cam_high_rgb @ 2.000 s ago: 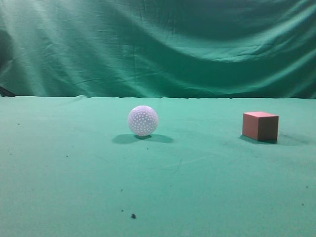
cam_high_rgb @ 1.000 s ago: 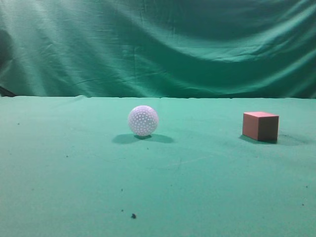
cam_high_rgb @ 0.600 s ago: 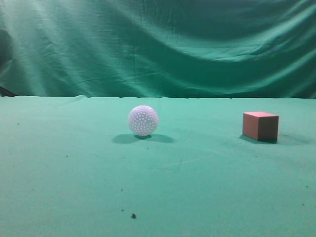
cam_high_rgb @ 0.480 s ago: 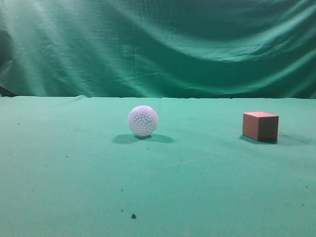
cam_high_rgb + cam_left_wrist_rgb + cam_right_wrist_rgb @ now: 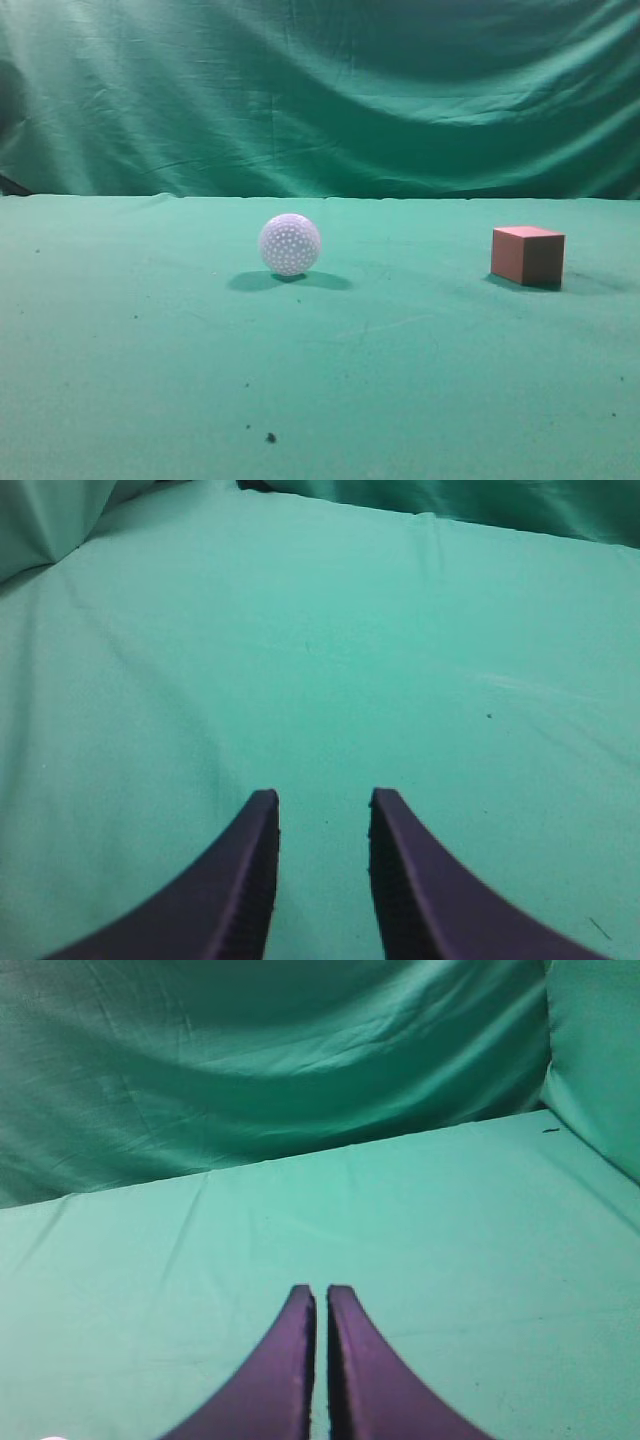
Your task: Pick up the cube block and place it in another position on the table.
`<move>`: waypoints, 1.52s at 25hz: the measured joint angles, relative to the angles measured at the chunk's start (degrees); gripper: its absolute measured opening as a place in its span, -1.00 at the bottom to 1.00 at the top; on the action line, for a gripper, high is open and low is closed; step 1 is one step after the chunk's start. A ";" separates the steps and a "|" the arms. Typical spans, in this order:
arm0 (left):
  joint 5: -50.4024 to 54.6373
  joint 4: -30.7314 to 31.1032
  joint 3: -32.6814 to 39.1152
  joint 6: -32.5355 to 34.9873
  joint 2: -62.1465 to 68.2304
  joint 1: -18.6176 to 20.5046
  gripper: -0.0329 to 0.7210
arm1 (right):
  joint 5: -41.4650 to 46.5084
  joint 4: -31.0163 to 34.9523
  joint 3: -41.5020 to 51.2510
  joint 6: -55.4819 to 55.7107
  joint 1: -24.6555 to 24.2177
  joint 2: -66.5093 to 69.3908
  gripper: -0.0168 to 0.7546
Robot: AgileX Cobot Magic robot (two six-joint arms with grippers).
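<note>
Nothing has moved: the cube sits near the tabletop's right edge; left hand parted, right hand closed, empty.

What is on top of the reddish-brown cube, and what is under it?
Nothing lies on the small reddish-brown cube block; its lighter pinkish top face is bare. It rests on the green cloth-covered table, casting a shadow alongside. The cloth directly beneath it is covered by the block itself.
</note>
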 joint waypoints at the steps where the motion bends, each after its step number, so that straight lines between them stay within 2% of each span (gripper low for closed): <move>1: 0.00 0.00 0.00 0.00 0.00 0.00 -0.22 | 0.82 0.53 -0.23 -0.36 0.00 0.44 -0.96; 7: 0.00 0.00 0.00 0.00 0.00 0.00 -0.22 | 14.05 0.93 -7.19 -6.81 3.95 8.62 -0.96; 12: 0.00 0.00 0.00 0.00 0.00 0.00 -0.22 | 27.53 -0.90 -15.09 -7.63 9.85 23.60 -0.96; 15: 0.00 0.00 0.00 0.00 0.00 0.00 -0.22 | 32.65 -3.23 -19.40 -6.60 13.99 33.08 -0.96; 22: 0.00 0.00 0.00 0.00 0.00 0.00 -0.22 | 30.06 -6.87 -24.68 -3.09 26.60 47.49 -0.96; 27: 0.00 0.00 0.00 0.00 0.00 0.00 -0.22 | 28.86 -13.26 -28.45 2.57 28.09 56.34 -0.96; 31: 0.00 0.00 0.00 0.00 0.00 0.00 -0.22 | 27.96 -14.75 -31.78 1.09 28.09 62.29 -0.96; 32: 0.00 0.00 0.00 0.00 0.00 0.00 -0.22 | 27.69 -14.75 -32.61 0.14 28.09 63.50 -0.83; 33: 0.00 0.00 0.00 0.00 0.00 0.00 -0.22 | 27.48 -14.88 -33.26 -0.63 28.09 64.89 -0.83; 38: 0.00 0.00 0.00 0.00 0.00 0.00 -0.22 | 25.17 -15.38 -35.05 -0.93 28.09 70.86 0.13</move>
